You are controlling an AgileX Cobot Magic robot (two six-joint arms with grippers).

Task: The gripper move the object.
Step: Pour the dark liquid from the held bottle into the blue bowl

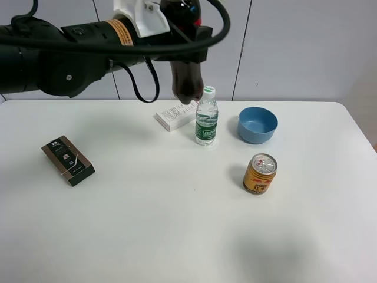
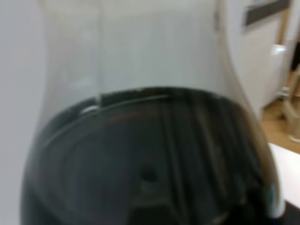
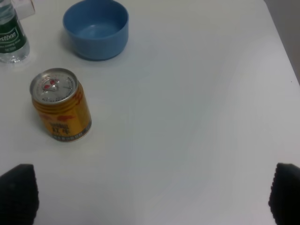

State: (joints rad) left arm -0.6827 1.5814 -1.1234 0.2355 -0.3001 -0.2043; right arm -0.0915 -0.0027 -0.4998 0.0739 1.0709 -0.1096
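Pressed close against the left wrist camera, the cola bottle (image 2: 150, 159) is filling that whole view: clear plastic above, dark liquid below, the liquid line sitting level. From the high camera, the left fingers (image 1: 197, 50) are clamping the bottle around its body and holding it in the air, well off the counter (image 1: 147, 230), its lower end hanging over the white box (image 1: 175, 115) and just beside the cap of the water bottle (image 1: 206, 116). The right fingers (image 3: 18, 194) are standing wide apart with nothing between them, hovering over bare counter near the can (image 3: 61, 110) and the blue bowl (image 3: 96, 28).

Judging by the liquid inside, the bottle is probably weighing a fair amount, and the cola is likely to be sloshing with any quick swing. Its smooth plastic wall is looking slippery and apt to give under a squeeze, so a firm hold around the body, close to the liquid's mass, is seeming the safest place.

Much is staying hidden. The bottle's upper end is running off the top of the high view, the left arm (image 1: 53, 56) and its cable are covering part of the bottle, and the wrist picture is showing neither fingers nor label. How much gap is separating the bottle from the water bottle's cap cannot be told.
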